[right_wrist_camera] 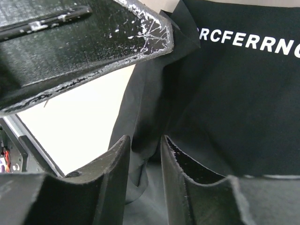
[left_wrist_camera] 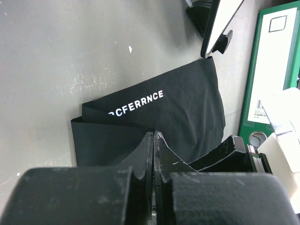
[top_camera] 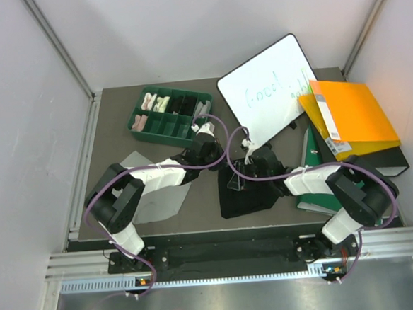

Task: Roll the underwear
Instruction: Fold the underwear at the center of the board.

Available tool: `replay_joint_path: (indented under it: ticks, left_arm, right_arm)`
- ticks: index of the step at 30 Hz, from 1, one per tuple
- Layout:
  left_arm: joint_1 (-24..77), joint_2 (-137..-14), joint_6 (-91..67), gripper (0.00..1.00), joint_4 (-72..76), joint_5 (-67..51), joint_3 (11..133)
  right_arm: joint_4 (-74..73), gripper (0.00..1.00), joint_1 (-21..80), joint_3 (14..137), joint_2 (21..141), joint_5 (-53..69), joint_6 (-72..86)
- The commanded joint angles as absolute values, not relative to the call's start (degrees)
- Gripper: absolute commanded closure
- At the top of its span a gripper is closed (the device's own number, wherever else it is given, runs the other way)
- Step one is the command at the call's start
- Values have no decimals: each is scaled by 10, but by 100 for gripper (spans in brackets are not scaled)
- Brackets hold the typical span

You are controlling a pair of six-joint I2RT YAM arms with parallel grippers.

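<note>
Arms bent in toward the middle of the desk (top_camera: 113,137), left hand (left_wrist_camera: 153,138) pinched tight on the black underwear (left_wrist_camera: 183,110) edge, right hand (right_wrist_camera: 143,147) open around a fold of it, grey underwear (top_camera: 160,201) flat at the left, green tray (top_camera: 164,137) at the back holding white, pink and black cloth rolls (top_camera: 156,104)

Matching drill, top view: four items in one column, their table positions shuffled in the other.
1 black underwear
2 grey underwear
3 green tray
4 orange folder

A far left
B far right
C near edge, left of centre
D near edge, centre

Pairs: 1-D, 2-C, 3-A, 4-B
</note>
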State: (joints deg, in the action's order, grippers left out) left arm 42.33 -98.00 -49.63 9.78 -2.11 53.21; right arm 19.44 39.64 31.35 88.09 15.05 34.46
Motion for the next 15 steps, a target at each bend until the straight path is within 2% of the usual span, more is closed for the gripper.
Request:
replay_joint_path:
  ticks: [1,5,6,15]
  left_arm:
    - [425,-961,-492,100,105,-20,549]
    - [425,-961,-488,100,102,-17,548]
    - [425,-960,-488,100,101,-17,549]
    - [425,-959,-473,100,88,-9,558]
  right_arm:
    - [204,73,400,341,891,157,330]
    - [203,92,399,339,884,166,329]
    - [200,100,400,339,878,169,329]
    - [60,100,400,369,803,135,316]
